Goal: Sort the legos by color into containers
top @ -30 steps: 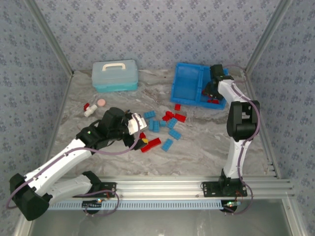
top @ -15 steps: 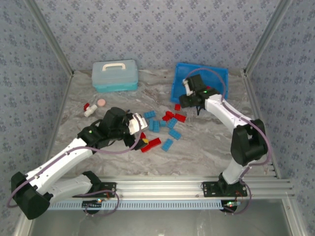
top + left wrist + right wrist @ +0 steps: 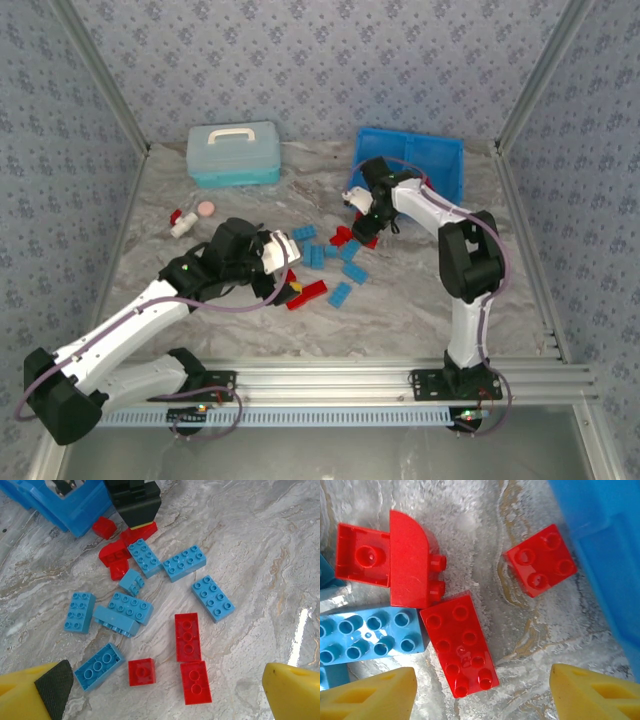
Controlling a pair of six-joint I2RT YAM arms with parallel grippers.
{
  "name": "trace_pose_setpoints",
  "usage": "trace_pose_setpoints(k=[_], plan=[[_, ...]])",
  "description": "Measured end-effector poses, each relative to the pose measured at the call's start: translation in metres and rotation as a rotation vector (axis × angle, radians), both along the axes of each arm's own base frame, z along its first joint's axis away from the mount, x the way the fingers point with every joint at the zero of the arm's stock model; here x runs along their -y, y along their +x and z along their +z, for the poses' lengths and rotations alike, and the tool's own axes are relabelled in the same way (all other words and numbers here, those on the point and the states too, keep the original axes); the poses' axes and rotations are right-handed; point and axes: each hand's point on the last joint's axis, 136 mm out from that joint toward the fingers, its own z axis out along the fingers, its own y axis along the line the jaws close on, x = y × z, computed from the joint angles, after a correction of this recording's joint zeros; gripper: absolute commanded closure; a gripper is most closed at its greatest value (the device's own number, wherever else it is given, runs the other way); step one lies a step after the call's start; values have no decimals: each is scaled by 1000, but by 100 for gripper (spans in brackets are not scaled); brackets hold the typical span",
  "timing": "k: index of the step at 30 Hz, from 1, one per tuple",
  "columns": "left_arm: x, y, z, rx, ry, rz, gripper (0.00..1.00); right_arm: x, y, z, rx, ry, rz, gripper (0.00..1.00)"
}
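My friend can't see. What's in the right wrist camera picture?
A long red plastic studded brick lies on the marbled table between two wide-open yellow fingers. Three more red bricks, a light blue brick and a bright blue tray's edge lie around it.

Red and light blue legos [image 3: 131,607] lie scattered, mostly studs-up, just off the bright blue tray's [image 3: 436,166] near-left corner.
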Motion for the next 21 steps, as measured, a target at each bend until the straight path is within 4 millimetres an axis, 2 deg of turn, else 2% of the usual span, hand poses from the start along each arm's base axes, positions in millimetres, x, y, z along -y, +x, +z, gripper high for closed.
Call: trace_pose_setpoints(k=[3,7,14,21], plan=[[-1,1,0,3,4,5,1,0,-1,-17,-36,-27,32,23],[-1,1,-1,2,6,5,1,2,-4,-32,-78,-52,53,32],[-1,1,-3,0,13,6,1,0,-8,-39,-99,-59,54,78],[-1,2,-4,-4,16,6,1,-2,-8,-34,-87,-59,3,81]])
